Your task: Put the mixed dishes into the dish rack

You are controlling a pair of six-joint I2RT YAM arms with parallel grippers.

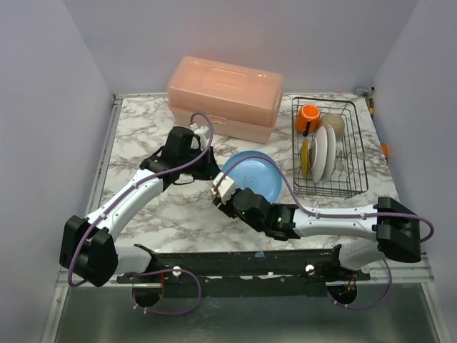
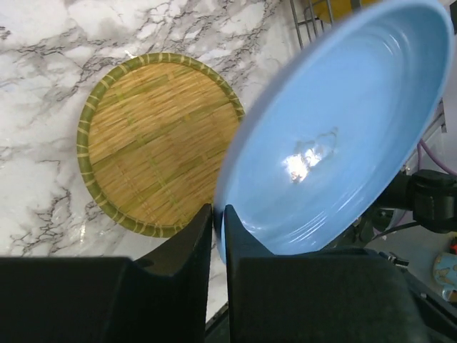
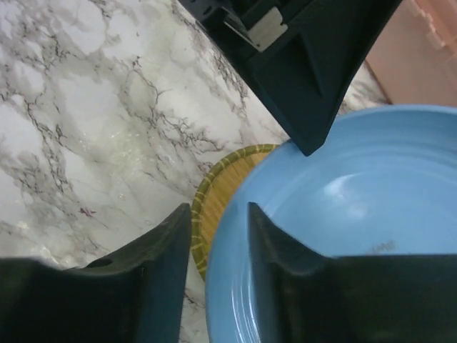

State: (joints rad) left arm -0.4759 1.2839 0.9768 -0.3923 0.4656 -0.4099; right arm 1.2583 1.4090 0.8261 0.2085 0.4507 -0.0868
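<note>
The blue plate is tilted up off the table at the middle. My left gripper is shut on its left rim, as the left wrist view shows against the blue plate. My right gripper is open, its jaws standing either side of the plate's near rim; whether they touch it I cannot tell. The black wire dish rack at the right holds the orange mug, the cream bowl, white plates and the yellow plate.
A round woven bamboo mat lies on the marble table under the plate, also in the right wrist view. The big pink lidded box stands at the back, left of the rack.
</note>
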